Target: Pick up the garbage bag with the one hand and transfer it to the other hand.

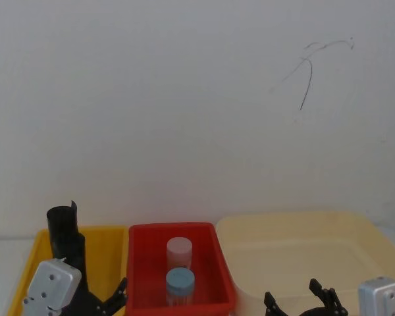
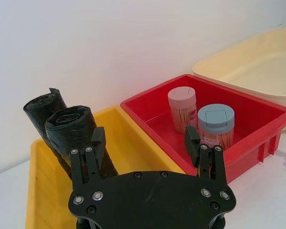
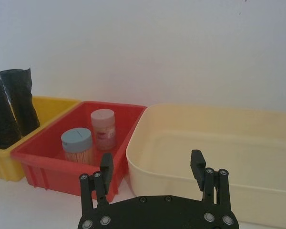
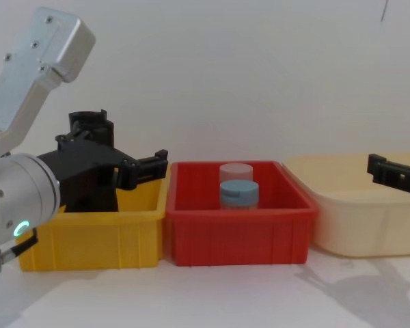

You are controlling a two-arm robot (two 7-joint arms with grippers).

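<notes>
**Garbage bag** [image 2: 70, 125]: you'll find it standing in the yellow bin [image 2: 35, 162], with its top well above the rim. A slimmer black roll [image 2: 42, 106] stands just behind it, farther from the robot (whether the two touch, you cannot tell).

**Left gripper** [image 2: 144, 136]: it sits at the yellow bin with its jaws released and spread wide, grasping nothing. In the left wrist view one finger [image 2: 97, 143] crosses in front of the bag; contact cannot be told.

**Right gripper** [image 3: 151, 161]: it sits low, on the near side of the cream tub [image 3: 219, 114]. Its jaws are also released and empty.

**Red bin** [image 2: 257, 105]: it stands between the yellow bin and the tub, and all three are in a row on the white surface [image 4: 225, 294]. It holds two upright jars, the pink-lidded jar [image 2: 182, 102] behind the blue-lidded jar [image 2: 215, 117]
</notes>
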